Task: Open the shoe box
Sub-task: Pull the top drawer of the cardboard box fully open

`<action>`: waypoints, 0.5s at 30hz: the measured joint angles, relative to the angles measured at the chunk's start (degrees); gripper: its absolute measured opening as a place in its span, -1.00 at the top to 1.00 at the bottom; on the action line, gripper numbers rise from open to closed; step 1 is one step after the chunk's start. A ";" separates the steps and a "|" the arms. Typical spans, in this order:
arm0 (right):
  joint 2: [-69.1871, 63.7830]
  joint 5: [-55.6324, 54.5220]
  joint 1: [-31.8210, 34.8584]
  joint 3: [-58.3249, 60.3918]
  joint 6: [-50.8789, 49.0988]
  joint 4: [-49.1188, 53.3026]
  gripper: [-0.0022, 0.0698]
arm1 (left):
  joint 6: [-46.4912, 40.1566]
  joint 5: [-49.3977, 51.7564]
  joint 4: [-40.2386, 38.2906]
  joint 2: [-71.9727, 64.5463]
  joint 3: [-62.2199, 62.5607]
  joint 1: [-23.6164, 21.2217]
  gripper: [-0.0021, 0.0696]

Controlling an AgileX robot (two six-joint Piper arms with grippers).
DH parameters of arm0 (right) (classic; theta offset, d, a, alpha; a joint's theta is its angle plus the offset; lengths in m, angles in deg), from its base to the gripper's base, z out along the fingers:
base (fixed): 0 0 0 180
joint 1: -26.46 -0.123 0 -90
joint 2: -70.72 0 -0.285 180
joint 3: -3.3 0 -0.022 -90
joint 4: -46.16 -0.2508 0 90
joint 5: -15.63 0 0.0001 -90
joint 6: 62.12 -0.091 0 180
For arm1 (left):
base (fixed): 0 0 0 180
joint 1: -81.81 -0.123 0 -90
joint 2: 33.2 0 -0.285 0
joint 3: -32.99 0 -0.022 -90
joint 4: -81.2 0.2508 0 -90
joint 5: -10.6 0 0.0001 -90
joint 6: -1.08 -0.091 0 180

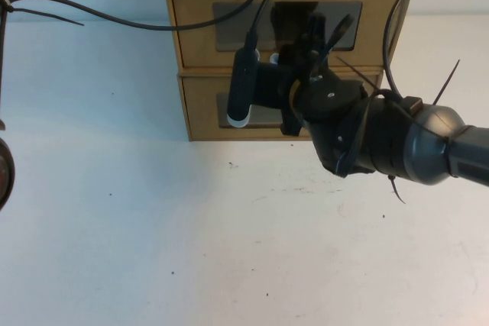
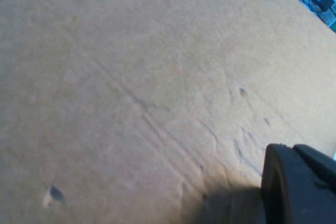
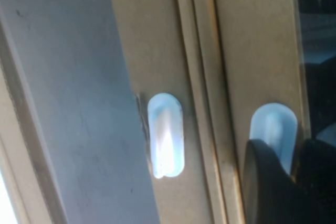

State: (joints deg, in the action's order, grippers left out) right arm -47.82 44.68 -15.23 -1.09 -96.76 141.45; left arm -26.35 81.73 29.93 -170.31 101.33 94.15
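Left tool (image 2: 296,184), right tool (image 1: 263,82) at shoebox (image 1: 200,24)

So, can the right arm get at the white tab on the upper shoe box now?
Probably yes: right gripper sits at the white tab, nothing between. Left gripper hangs by plain cardboard.

No text, label, brand, number or sign can be read in any view; the brown cardboard of the stacked shoe boxes (image 1: 200,28) shows no legible print, and neither does the pale tabletop (image 1: 153,250)
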 joint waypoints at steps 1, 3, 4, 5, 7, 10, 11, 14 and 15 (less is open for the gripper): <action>0.00 0.20 -0.12 0.00 0.00 0.00 0.58 | 0.00 0.00 0.00 0.00 0.00 0.00 0.96; -0.02 0.58 -0.35 0.00 0.00 0.00 0.58 | 0.00 0.00 0.00 0.00 0.00 0.00 0.96; -0.11 0.59 -0.33 0.00 0.00 0.00 0.58 | 0.00 0.00 0.00 0.00 0.00 0.00 0.96; -0.11 0.72 -0.47 0.00 0.00 0.00 0.58 | 0.00 0.00 0.00 0.00 0.00 0.00 0.96; -0.11 0.78 -0.47 0.00 0.00 0.00 0.58 | 0.00 0.00 0.00 0.00 0.00 0.00 0.96; -0.11 0.83 -0.47 0.00 0.00 -0.34 0.59 | 0.00 0.00 0.00 0.00 0.00 0.00 0.96; -0.11 0.83 -0.47 0.00 0.00 -0.37 0.61 | 0.00 0.00 0.00 0.00 0.00 0.00 0.96; -0.11 0.83 -0.47 0.00 0.00 -0.72 0.70 | 0.00 0.00 0.00 0.00 0.00 0.00 0.96; -0.11 0.83 -0.47 0.00 0.00 -0.73 0.75 | 0.00 0.00 0.00 0.00 0.00 0.00 0.96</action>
State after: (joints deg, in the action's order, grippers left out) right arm -47.94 45.51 -15.70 -1.09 -96.76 140.72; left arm -26.35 81.73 29.93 -170.31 101.33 94.15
